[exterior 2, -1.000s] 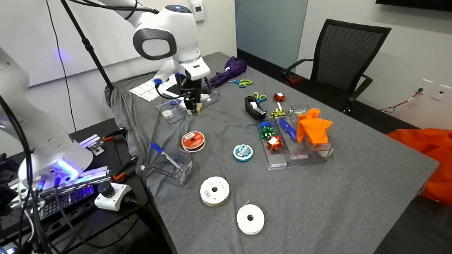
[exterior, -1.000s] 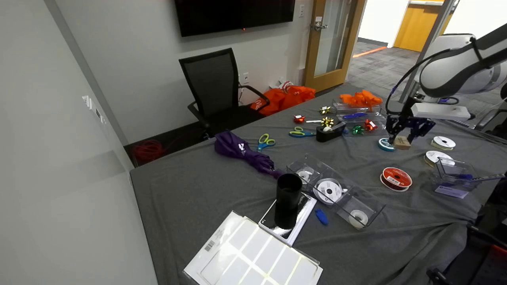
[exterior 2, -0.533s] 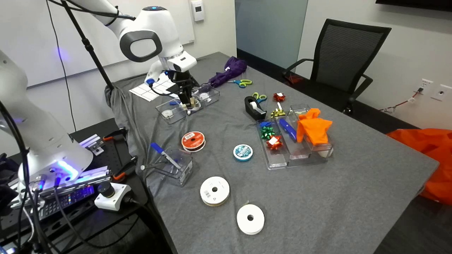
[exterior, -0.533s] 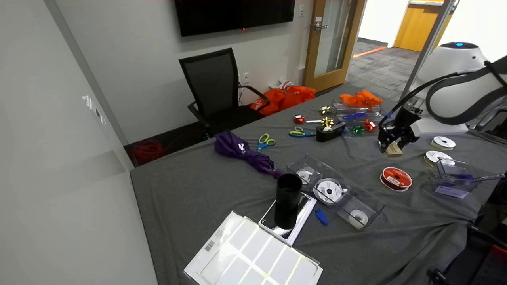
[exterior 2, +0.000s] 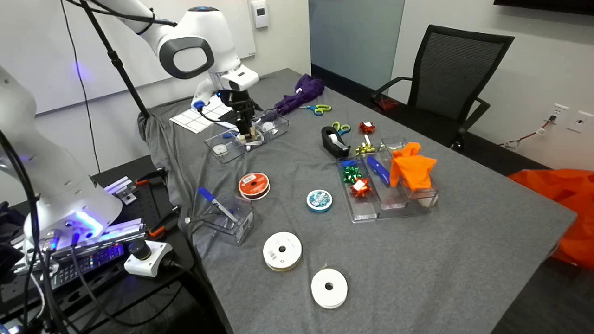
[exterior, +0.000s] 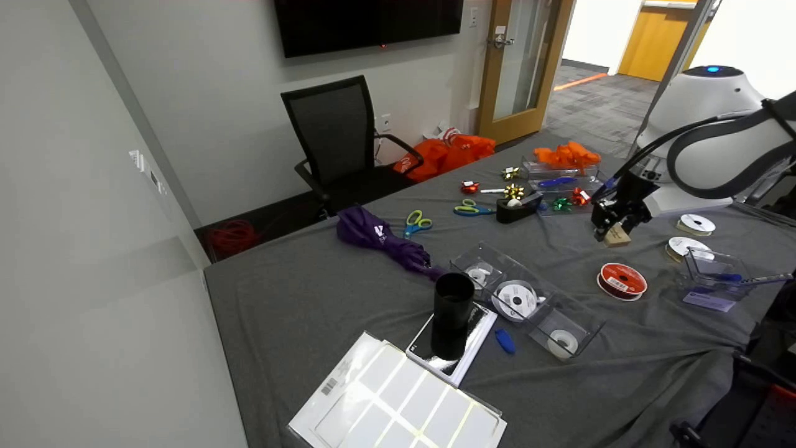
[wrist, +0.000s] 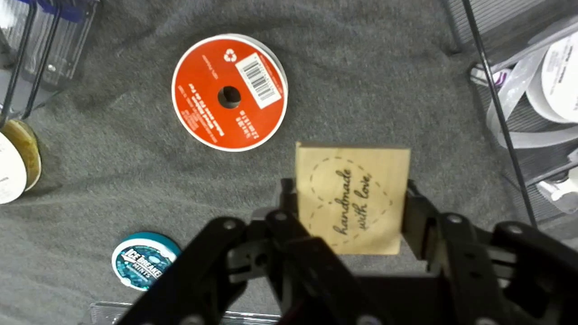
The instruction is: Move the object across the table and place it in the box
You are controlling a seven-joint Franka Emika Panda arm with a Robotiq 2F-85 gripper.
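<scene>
Above the grey cloth-covered counter (exterior 2: 441,260), the black hand (wrist: 350,212) was clamped on a pale wooden block (wrist: 354,178), its two fingers (wrist: 420,216) touching opposite sides. The square block was up off the cloth, and the face turned to the wrist camera carried the words "handmade with love" in dark script, with a dashed line around them. In the wrist view, a red ribbon spool (wrist: 210,101) lay flat ahead of the hand and to its left; a round teal mint container (wrist: 142,266) lay left of the hand too, nearer the bottom edge. To the hand's right, partly cut off by the edge of that view, was a long clear tray (exterior: 566,316) with white rolls (exterior: 525,292) in its compartments. Past the red spool from the hand stood a clear box (exterior 2: 243,229), a blue-capped marker (exterior 2: 218,206) slanting out of it. In an exterior view, a black tape dispenser (exterior 2: 328,146) sat to the right of the hand, and farther right was a second clear tray (exterior 2: 366,213) carrying a green bow (exterior 2: 351,174), a red bow (exterior 2: 360,187) and orange cloth (exterior 2: 412,167). Nearer that camera than the hand, and well apart from it, lay two white ribbon spools (exterior 2: 274,257)
</scene>
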